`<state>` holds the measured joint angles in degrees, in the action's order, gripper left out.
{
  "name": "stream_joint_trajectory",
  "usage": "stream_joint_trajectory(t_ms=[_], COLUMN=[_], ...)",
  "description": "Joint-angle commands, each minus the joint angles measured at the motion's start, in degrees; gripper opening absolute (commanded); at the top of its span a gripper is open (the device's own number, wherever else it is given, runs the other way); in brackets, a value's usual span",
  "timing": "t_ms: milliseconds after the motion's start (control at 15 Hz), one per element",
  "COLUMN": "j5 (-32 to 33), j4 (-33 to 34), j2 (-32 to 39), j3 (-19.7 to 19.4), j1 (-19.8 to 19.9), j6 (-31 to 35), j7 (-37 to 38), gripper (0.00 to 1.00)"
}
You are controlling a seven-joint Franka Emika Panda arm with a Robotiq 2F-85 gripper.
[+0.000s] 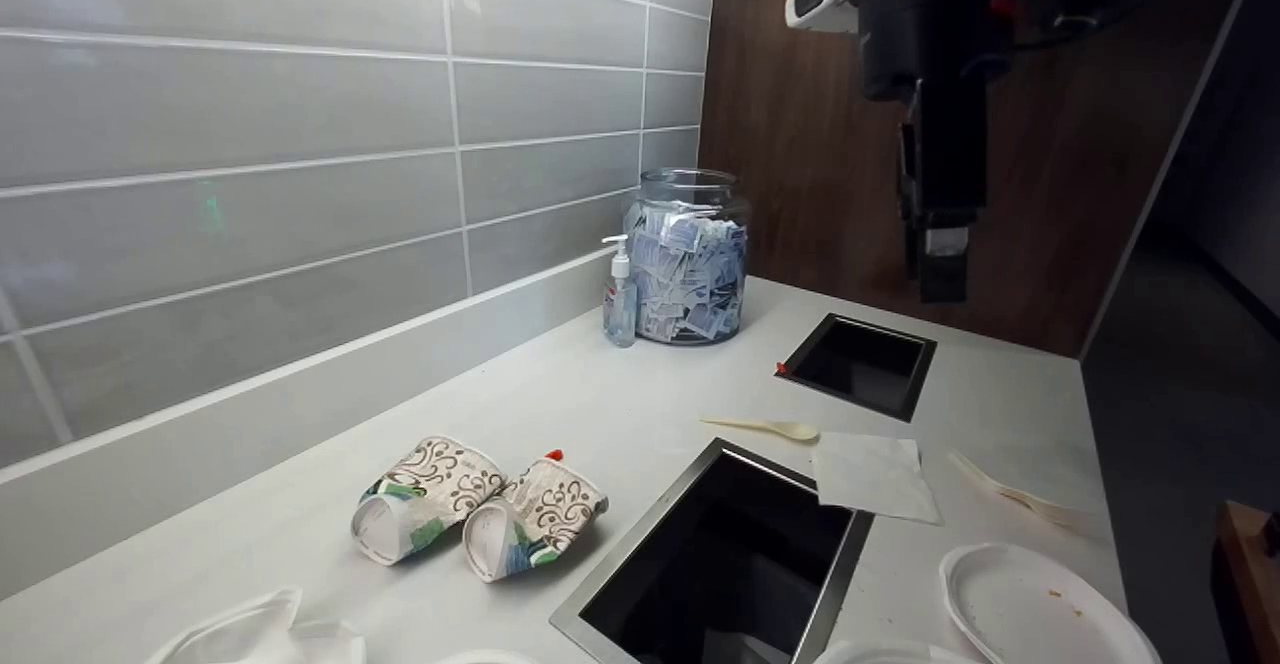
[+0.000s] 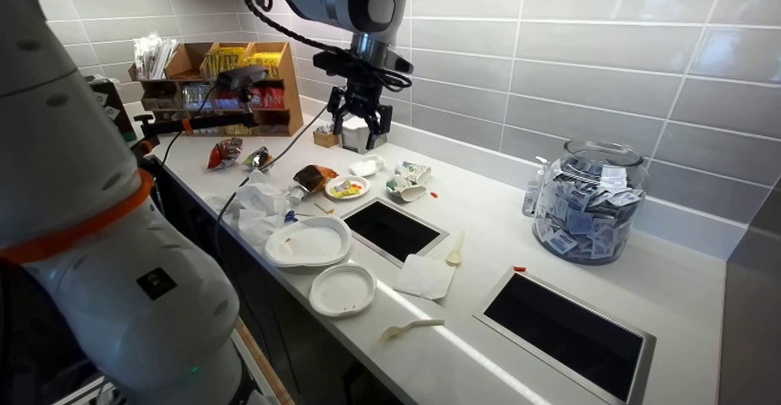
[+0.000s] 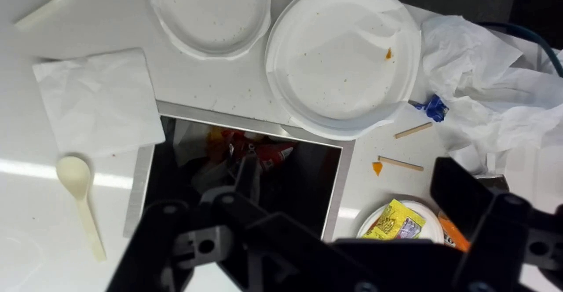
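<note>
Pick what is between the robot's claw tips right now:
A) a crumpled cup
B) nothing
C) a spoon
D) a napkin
B: in an exterior view the gripper hangs above the counter with its fingers spread apart and nothing gripped; the yellow packet that shows between them in the wrist view lies on a plate.
</note>
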<state>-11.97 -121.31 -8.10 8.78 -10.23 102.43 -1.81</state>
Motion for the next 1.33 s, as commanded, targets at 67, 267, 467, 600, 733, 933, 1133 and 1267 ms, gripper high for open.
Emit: stream_joint_trajectory(t_ms=[67,267,467,600,733,933,1133,1267], j5=[0.1,-2.5,-6.6,-11.2,-8.4,-9.4,-9.5,-12.5], j4=[0.8,-0.2,-0.7,-0.2,-0.1,0.0,0.1,1.4], j2=[6.2,9.1,12.2,14.6,13.6,14.7,14.6,17.1], j3=[2.4,3.6,4.7,5.8,5.7,6.0,6.0,6.7], j1=[-1.8,-2.7,-3.1,-2.8,-2.6,-2.5,-2.5,-2.4], j6=[10.2,20.1,27.7,30.4,29.0,29.6,29.6,30.3], j7=[-5.7,-10.5,-16.1,-21.3,-18.2,-19.8,-19.8,-23.5], gripper=[1.0,1.0,1.0,1.0,1.0,1.0,1.0,1.0])
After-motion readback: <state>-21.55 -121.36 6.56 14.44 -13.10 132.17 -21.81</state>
